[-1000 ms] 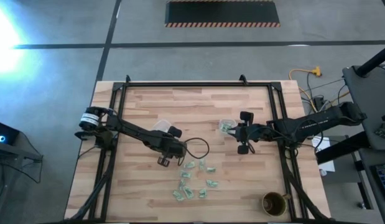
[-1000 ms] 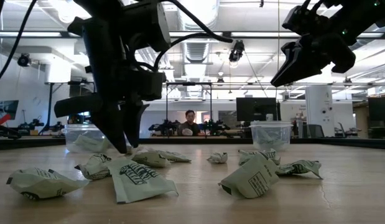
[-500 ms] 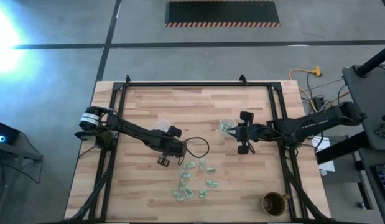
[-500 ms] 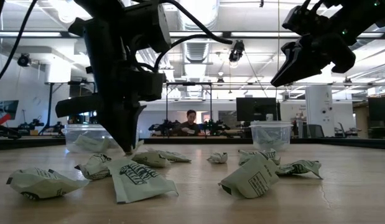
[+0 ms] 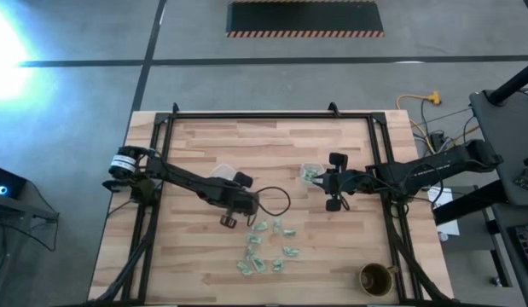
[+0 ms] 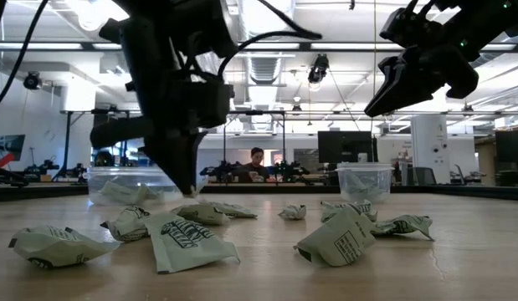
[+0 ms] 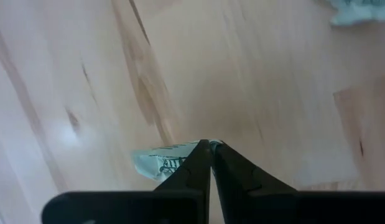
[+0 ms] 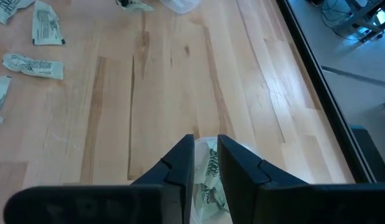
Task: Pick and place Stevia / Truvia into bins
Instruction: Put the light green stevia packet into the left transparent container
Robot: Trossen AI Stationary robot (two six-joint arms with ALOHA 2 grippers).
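Several green-and-white Stevia packets (image 5: 265, 246) lie scattered on the wooden table, right of my left gripper (image 5: 232, 215). That gripper points down and is shut on one packet (image 7: 162, 163) at the group's left edge. My right gripper (image 5: 322, 178) hangs above the table beside the right clear bin (image 5: 310, 172) and is slightly open and empty. The left clear bin (image 5: 221, 174) stands just beyond my left arm. In the low view both bins (image 6: 125, 184) (image 6: 363, 179) stand behind the packets. My left gripper pinches one end of the packet (image 7: 193, 149) between its two fingertips, coming from above and pointing down. The rest of the packet sticks out to one side, close over the wood; whether it is clear of the table I cannot tell. My right gripper holds nothing between its two fingers. The packets seen between the fingers lie in the right clear bin.
A round brown cup (image 5: 376, 278) stands at the table's near right corner. A black frame (image 5: 264, 117) runs along the table's far edge and sides. Bare wood lies left of my left arm and along the far half.
My left gripper has shut on a packet at the left of the group and has shifted a little toward the table's right edge. My right gripper has kept still.
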